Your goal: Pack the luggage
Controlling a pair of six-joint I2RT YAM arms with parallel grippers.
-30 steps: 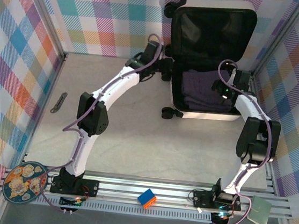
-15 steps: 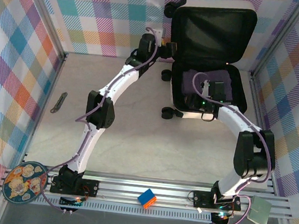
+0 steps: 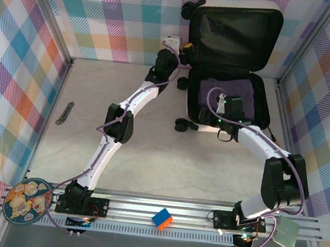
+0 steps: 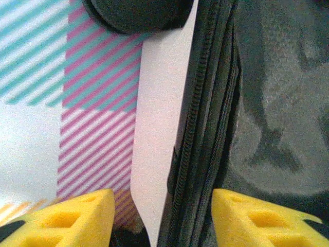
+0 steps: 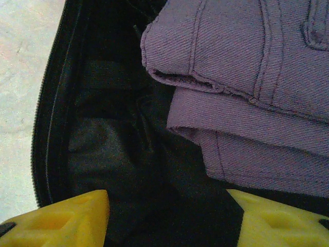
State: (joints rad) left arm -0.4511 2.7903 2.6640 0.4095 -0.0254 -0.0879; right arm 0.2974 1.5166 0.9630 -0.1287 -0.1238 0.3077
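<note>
1 open luggage (image 3: pixel 234 39), 1 folded purple garment (image 5: pixel 247 77) inside, left jaws and right jaws both spread

Our left pincer (image 4: pixel 163 221) straddles the luggage (image 4: pixel 157 128) lid's edge, which blocks the way straight ahead. Ahead-left of our right pincer (image 5: pixel 167 218) we find bare black lining (image 5: pixel 103 149), free room; ahead-right, the folded purple garment (image 5: pixel 247 77) crowds in.

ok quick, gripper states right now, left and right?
Left gripper: open, jaws straddling the luggage lid edge, not clamped on it.
Right gripper: open, empty, inside the luggage beside the purple garment.
</note>
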